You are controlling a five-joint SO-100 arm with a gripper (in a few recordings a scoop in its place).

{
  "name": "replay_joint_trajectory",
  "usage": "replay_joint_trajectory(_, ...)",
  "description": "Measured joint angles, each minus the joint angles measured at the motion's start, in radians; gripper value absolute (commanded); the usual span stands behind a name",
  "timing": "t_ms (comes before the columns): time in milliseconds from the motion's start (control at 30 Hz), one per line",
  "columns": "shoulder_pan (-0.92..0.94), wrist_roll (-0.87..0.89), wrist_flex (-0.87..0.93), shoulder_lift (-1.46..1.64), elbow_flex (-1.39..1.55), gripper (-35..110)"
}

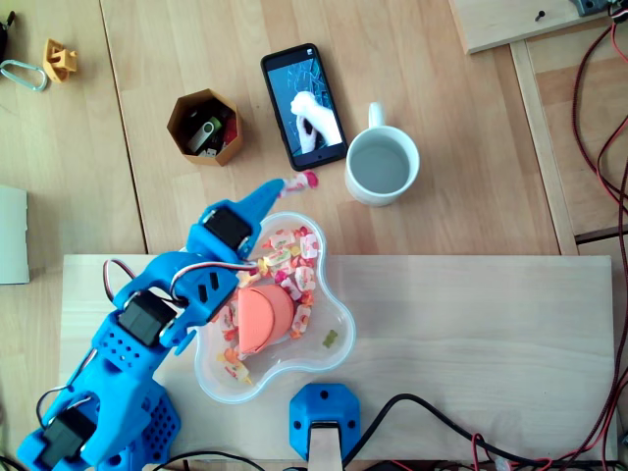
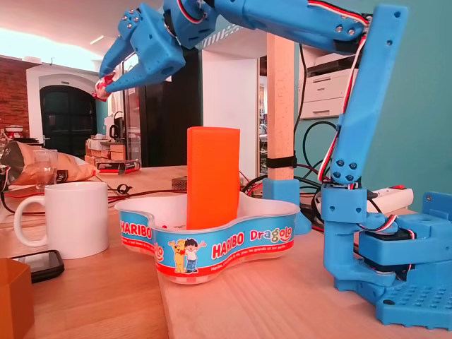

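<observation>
My blue gripper [image 1: 290, 183] [image 2: 103, 86] is raised above the table and shut on a small red and white wrapped candy [image 1: 304, 181] [image 2: 101, 88]. It hangs just past the far rim of the clear Haribo tub [image 1: 339, 294] [image 2: 212, 244], between the tub and the white mug [image 1: 382, 165] [image 2: 70, 217]. The tub holds several wrapped candies [image 1: 292, 255] and an upright orange block [image 1: 263, 316] [image 2: 212, 176]. In the overhead view the mug looks empty.
A black phone [image 1: 304, 104] [image 2: 35, 263] lies left of the mug in the overhead view. A brown hexagonal holder [image 1: 205, 126] with USB sticks stands further left. A blue mount [image 1: 324, 414] sits at the light board's near edge. Red cables [image 1: 599, 147] run at the right.
</observation>
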Motion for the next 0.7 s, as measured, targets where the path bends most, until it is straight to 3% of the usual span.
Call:
replay_joint_trajectory(467, 0.035, 0.000, 0.078, -0.367, -0.397, -4)
replay_joint_trajectory(700, 0.048, 0.080, 0.077, -0.472, -0.479, -4)
